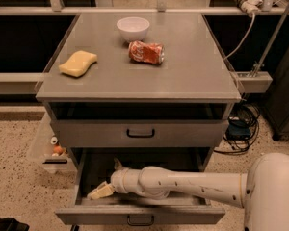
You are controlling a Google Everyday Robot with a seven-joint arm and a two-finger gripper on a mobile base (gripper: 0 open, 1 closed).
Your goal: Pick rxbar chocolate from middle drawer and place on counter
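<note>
Pale gripper [102, 191] inside open grey metal middle drawer [183, 214], left side, spread untellable; unseen rxbar chocolate presumably light, slick: pinch across width.

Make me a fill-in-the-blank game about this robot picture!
1. The end effector is down inside the middle drawer, which is pulled ____.
2. The crushed can lying on the counter is coloured ____.
3. The colour of the bowl behind the can is ____.
4. Counting the sponge too, the number of things on the counter is ____.

Missing words: open; red; white; three.
</note>
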